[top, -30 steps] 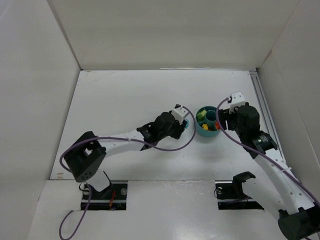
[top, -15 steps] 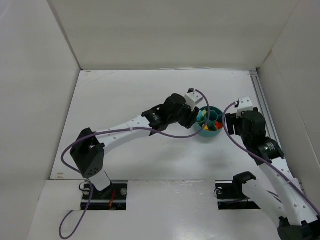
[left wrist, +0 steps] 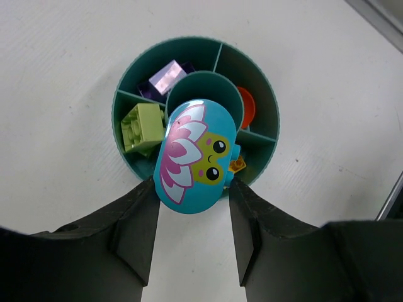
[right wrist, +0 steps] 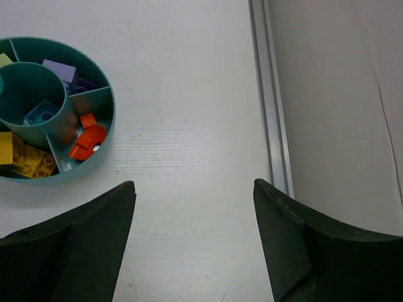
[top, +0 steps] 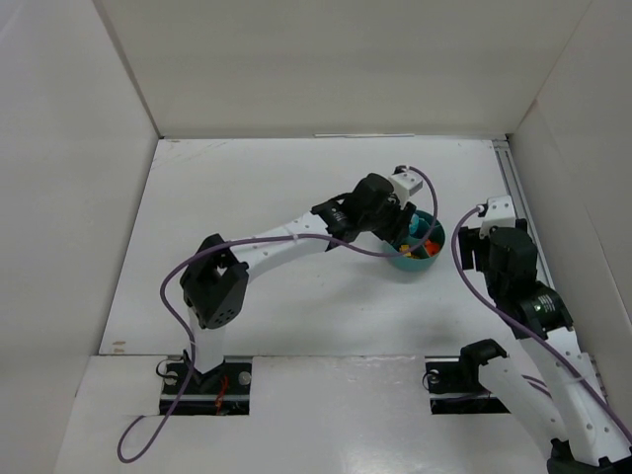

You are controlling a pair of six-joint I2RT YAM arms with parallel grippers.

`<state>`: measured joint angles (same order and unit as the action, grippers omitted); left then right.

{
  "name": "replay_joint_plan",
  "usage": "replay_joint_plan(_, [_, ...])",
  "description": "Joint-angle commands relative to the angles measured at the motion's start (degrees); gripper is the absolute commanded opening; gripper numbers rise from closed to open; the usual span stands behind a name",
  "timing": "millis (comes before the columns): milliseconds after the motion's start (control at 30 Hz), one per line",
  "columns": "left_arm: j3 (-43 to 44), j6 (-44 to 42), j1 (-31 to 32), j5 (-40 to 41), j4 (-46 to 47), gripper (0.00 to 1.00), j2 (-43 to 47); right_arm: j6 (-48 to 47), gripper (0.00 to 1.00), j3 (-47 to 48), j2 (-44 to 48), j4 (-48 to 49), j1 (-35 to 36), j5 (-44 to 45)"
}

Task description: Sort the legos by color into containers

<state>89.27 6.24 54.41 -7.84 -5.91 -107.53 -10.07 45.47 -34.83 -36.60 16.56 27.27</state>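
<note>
The round teal bowl [left wrist: 255, 69] lies under my left gripper [left wrist: 192, 187], which is shut on a cyan oval lego [left wrist: 195, 154] printed with a frog and pink petals and holds it over the bowl's middle cup. The compartments hold a lavender brick [left wrist: 167, 77], a light green brick [left wrist: 142, 126], a red-orange piece [left wrist: 247, 108] and a small orange piece [left wrist: 238, 165]. In the top view my left gripper [top: 403, 223] is over the bowl [top: 433, 253]. My right gripper [right wrist: 194, 184] is open and empty, right of the bowl [right wrist: 106, 94], where a purple brick [right wrist: 60, 70], cyan brick [right wrist: 43, 112], red-orange pieces [right wrist: 88, 141] and yellow bricks [right wrist: 28, 160] show.
A metal rail [right wrist: 272, 94] runs along the table's right edge by the white side wall [right wrist: 340, 94]. White walls enclose the table on the left, back and right [top: 296, 59]. My right gripper [top: 478, 235] is just right of the bowl in the top view.
My left arm has swung right from beside the bowl to over it, carrying the cyan lego. My right gripper has drawn back to the right, away from the bowl.
</note>
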Motion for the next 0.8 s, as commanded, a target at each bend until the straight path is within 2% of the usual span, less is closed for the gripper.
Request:
replay_joint_plan(0, [-0.23, 2.72, 0.34, 0.02, 9.24, 0.29, 1.44, 1.01, 0.80, 2.43, 0.46, 0.12, -0.21, 1.47])
replay_joint_plan(167, [-5.24, 4.48, 1.40, 3.61, 20.83, 0.32, 3.37, 1.01, 0.80, 2.43, 0.46, 0.12, -0.21, 1.47])
replay_joint_plan(433, [-8.49, 4.49, 5.17, 10.90, 29.10, 0.33, 1.18, 1.01, 0.80, 1.90, 2.66, -0.40, -0.21, 1.47])
replay_joint_plan(567, [-11.57, 2.48, 7.54, 20.03, 36.83, 0.36, 0.57, 1.01, 0.80, 1.90, 2.66, -0.40, -0.21, 1.47])
replay_joint_plan(767, [-11.58, 2.99, 7.55, 22.42, 39.39, 0.36, -1.55, 1.01, 0.80, 1.90, 3.80, -1.45, -0.21, 1.47])
